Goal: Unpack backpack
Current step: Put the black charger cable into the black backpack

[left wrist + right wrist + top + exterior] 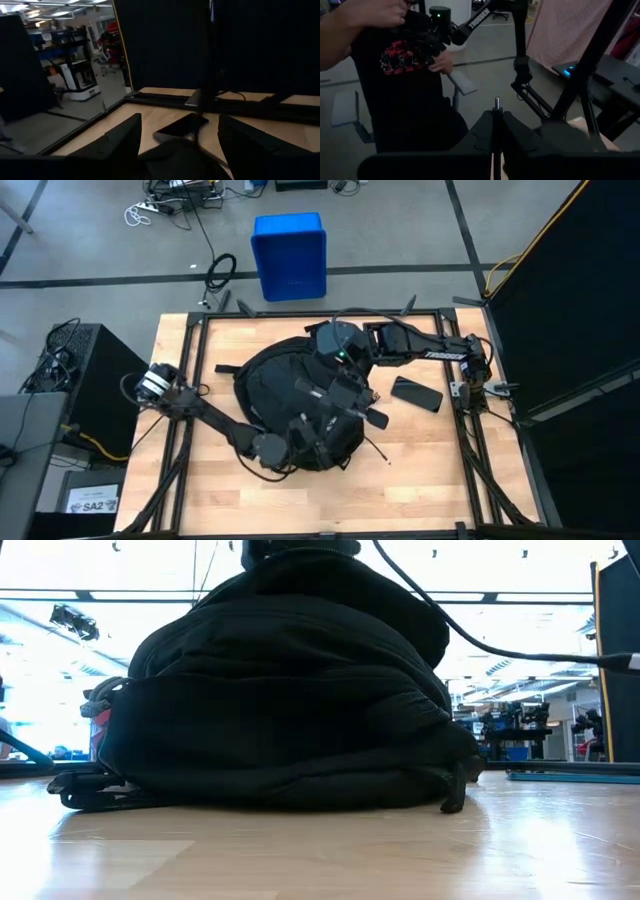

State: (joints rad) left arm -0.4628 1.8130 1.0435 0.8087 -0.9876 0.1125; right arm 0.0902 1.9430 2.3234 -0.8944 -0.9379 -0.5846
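Observation:
The black backpack (285, 395) lies by its broad side on the wooden table and fills the low view (290, 710). My left gripper (322, 427) is over the backpack's near right part, pointing toward the table's right edge. It is open (180, 120), with dark fabric below the fingers. My right gripper (366, 413) reaches from the right side over the backpack's near right part. It is shut (496, 120) on a thin dark cable. My right gripper pinches a thin dark cable between its two shut fingers (482, 132). The cable's small metal end (496, 102) sticks out past the fingertips. The fingers lie about level, pointing toward the table's near edge. The rest of the cable hangs down to the right of the backpack.
A flat black phone-like slab (416, 393) lies on the table right of the backpack and shows in the left wrist view (177, 127). A blue bin (289, 255) stands on the floor beyond the far edge. A person (400, 75) sits off the near side. Bare wood lies near and right.

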